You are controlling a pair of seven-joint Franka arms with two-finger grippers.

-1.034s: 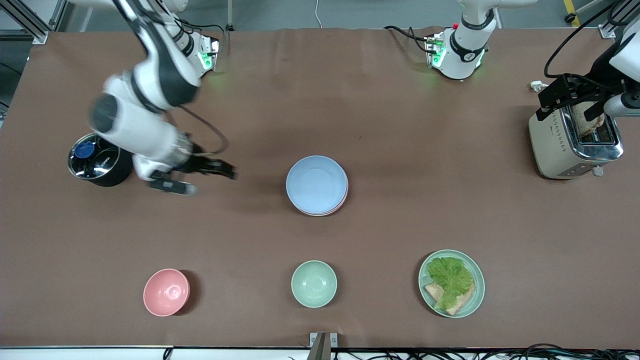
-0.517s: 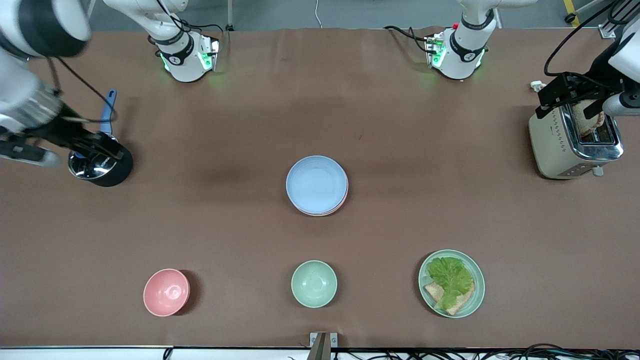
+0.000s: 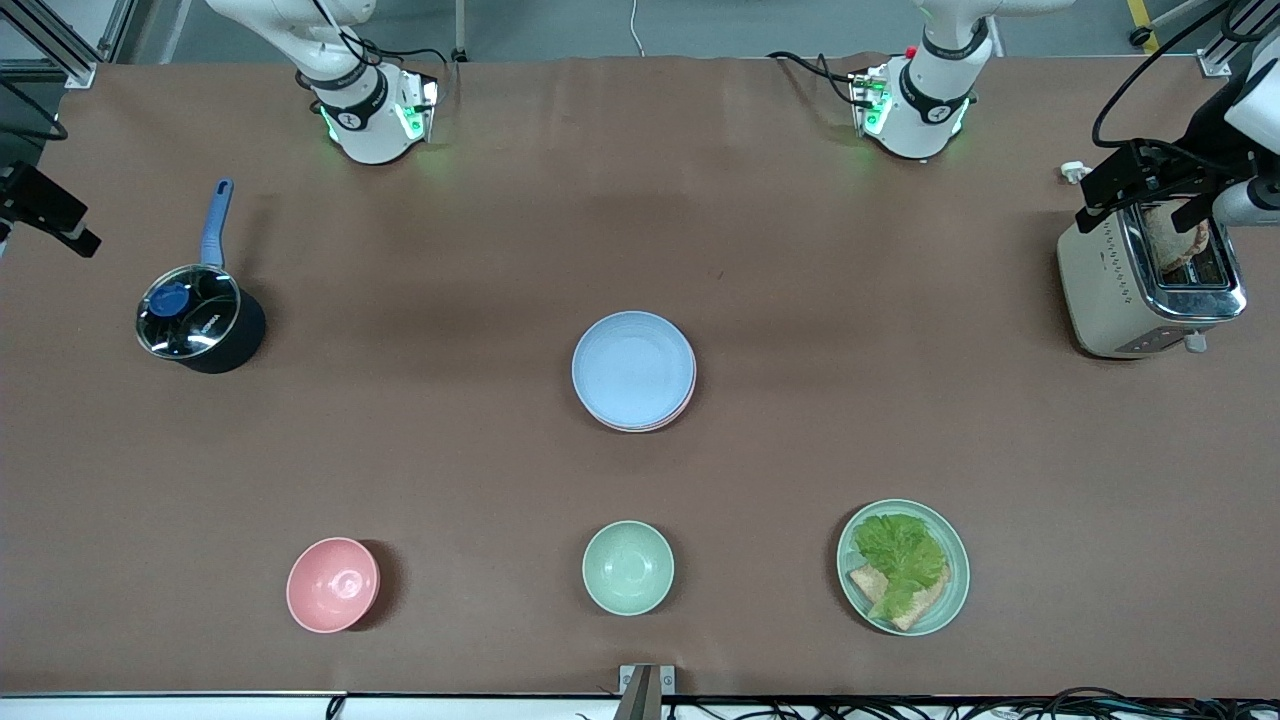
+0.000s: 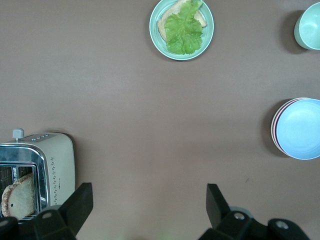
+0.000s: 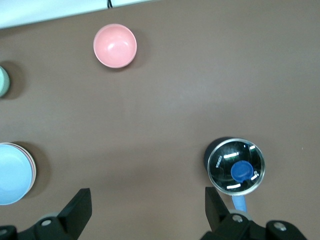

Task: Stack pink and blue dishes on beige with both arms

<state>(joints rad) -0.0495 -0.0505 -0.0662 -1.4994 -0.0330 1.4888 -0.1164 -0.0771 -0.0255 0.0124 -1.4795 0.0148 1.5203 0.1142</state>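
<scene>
The pale blue plate (image 3: 633,366) lies on top of a stack at the table's middle. The pink plate (image 3: 684,404) shows only as a thin rim under it. The beige plate is hidden beneath them. The left wrist view shows the same stack's blue plate (image 4: 300,128), and the right wrist view shows it too (image 5: 12,172). My right gripper (image 5: 147,209) is open and empty, high over the right arm's end of the table, at the front view's edge (image 3: 45,208). My left gripper (image 4: 149,202) is open and empty, over the toaster (image 3: 1140,190).
A black pot (image 3: 200,320) with a glass lid and blue handle stands at the right arm's end. A toaster (image 3: 1120,290) holding bread stands at the left arm's end. Near the front camera sit a pink bowl (image 3: 333,584), a mint bowl (image 3: 628,567) and a mint plate (image 3: 952,590) with lettuce and bread.
My right arm has swung up and away from beside the stack, past the pot, out to the table's end. The left arm and the stacked plates have stayed put.
</scene>
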